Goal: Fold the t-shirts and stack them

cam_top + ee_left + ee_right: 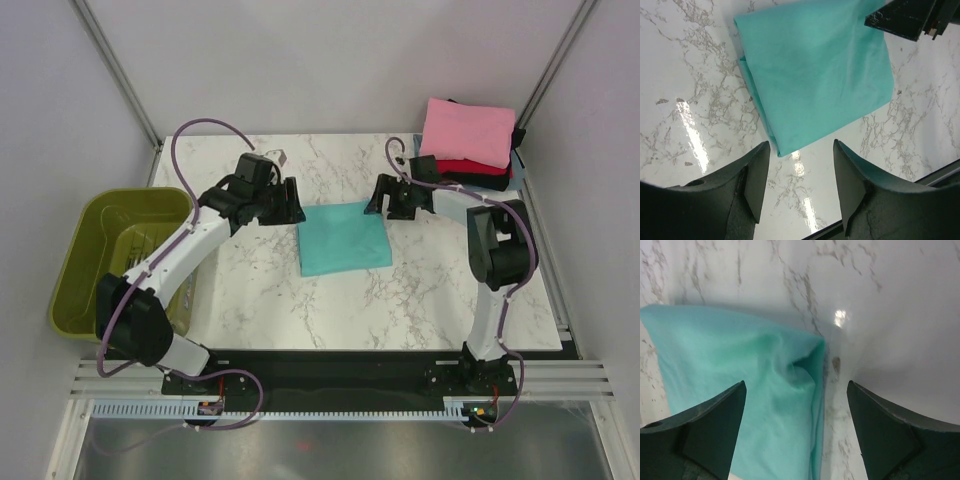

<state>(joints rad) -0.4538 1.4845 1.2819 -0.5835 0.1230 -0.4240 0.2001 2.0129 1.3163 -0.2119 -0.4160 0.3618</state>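
Teal t-shirt [815, 70] just beyond left hand [800, 144]

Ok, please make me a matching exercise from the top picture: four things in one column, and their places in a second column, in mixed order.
Things:
1. teal shirt
2. pink shirt
3. red shirt
4. basket

Places:
A. directly under the pink one
B. beside the table, on its left
C. on top, at the far right corner
D. middle of the table, folded

Pairs: 1-D, 2-C, 3-A, 4-B
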